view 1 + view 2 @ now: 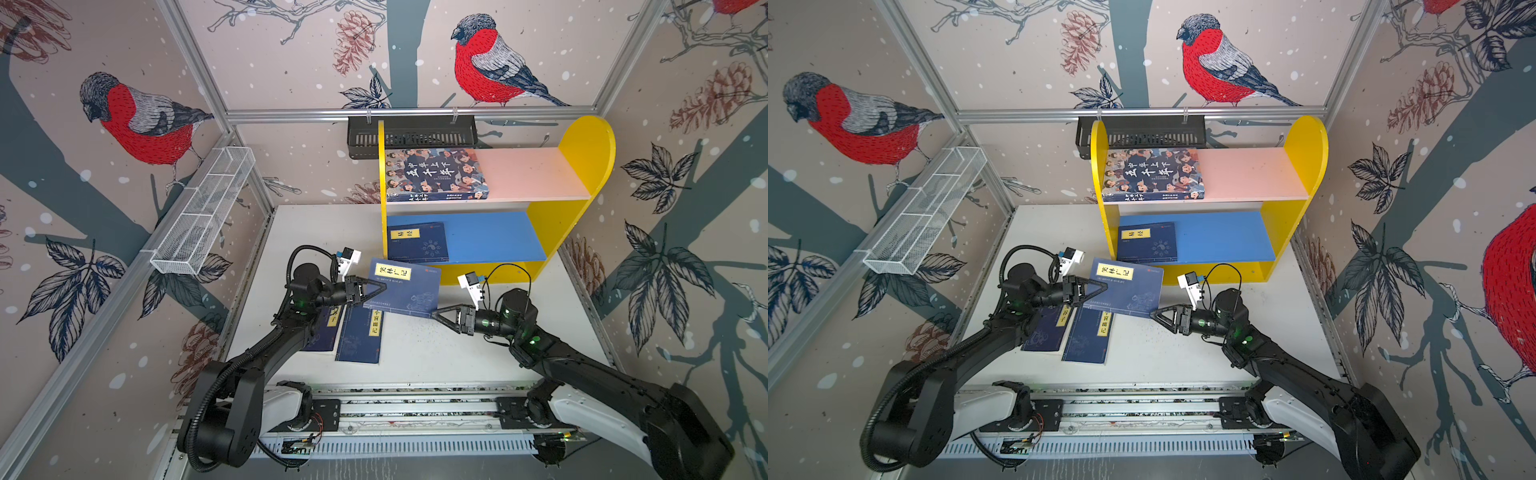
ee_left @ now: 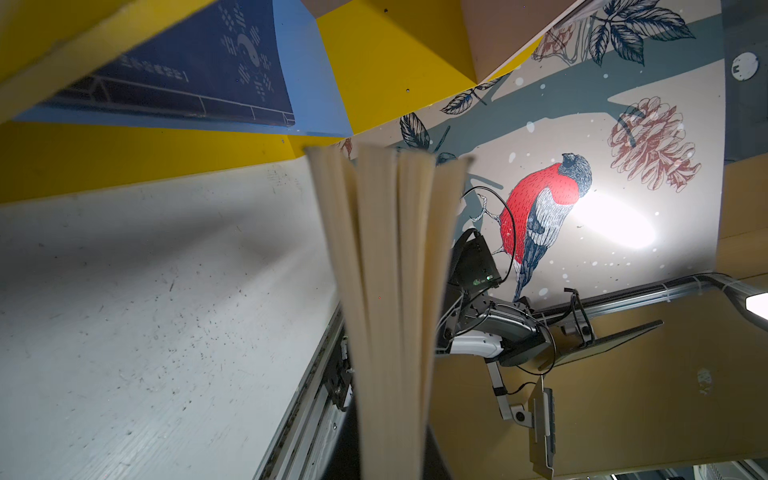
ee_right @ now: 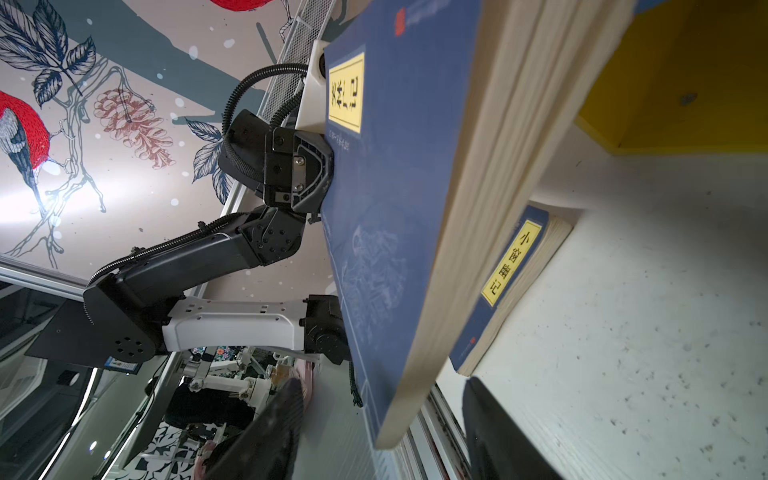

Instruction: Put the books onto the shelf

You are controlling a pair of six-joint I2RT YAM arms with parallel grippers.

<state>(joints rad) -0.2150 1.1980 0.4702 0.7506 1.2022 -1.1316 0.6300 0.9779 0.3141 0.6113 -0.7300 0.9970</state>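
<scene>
My left gripper (image 1: 381,286) is shut on the left edge of a navy book (image 1: 405,286) with a yellow label, holding it above the table in front of the yellow shelf (image 1: 582,166). The right gripper (image 1: 434,311) is open, its fingers (image 3: 266,436) astride the book's near right corner (image 3: 395,187) without touching. In the left wrist view fanned page edges (image 2: 386,270) fill the middle. A thick cartoon-face book (image 1: 434,174) lies on the pink board. One navy book (image 1: 417,243) lies on the blue board. Two navy books (image 1: 359,336) (image 1: 326,332) lie on the table under the left arm.
A white wire basket (image 1: 203,212) hangs on the left wall and a black slotted rack (image 1: 411,133) on the back wall behind the shelf. The arms' base rail (image 1: 415,407) runs along the table's front edge.
</scene>
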